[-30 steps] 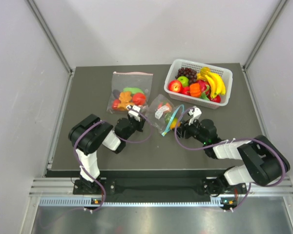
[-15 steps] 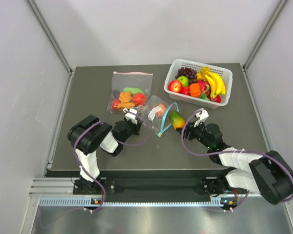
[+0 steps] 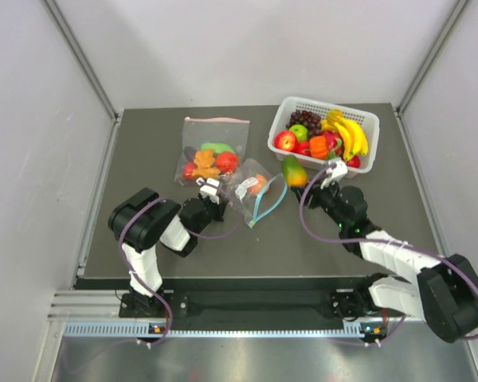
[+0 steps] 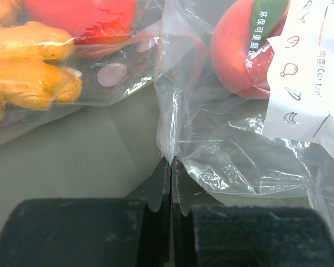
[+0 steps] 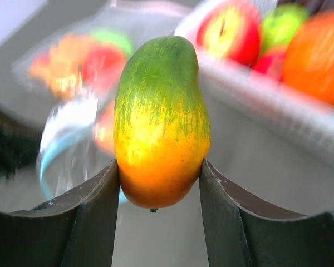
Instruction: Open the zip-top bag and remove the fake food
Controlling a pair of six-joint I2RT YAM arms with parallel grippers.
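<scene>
We judge the removal step to be under way. The right fingers (image 5: 97,217) grip a green-to-orange piece of fake food (image 5: 161,119) by its two sides, and it looks clear of the counter (image 3: 143,239) and fully outside the zip-top bag (image 4: 234,144). The left fingers (image 4: 166,186) are pressed together with no gap, pinching a thin edge of that bag low by the counter.

The bag lies just ahead and to the right of the left fingers. Its teal zip strip (image 3: 264,203) stands parted, with the mouth facing the right fingers' side. Inside it we see a peach-red piece (image 4: 242,50) partly behind a white printed label (image 4: 306,72), so the bag is not yet emptied. Ahead and to the left of the left fingers lies the larger bag (image 4: 44,72), which is not ours to touch. Just beyond the right fingers is the white basket (image 3: 366,127) of other fruit.

For the next move, we think the right fingers should carry the held piece to the white basket and part to let it go. The piece is rounded and may roll, so it should be set down gently. The right fingers would then go into the mouth for the peach-red piece while the left pinch holds, so that the light bag does not drag along.
</scene>
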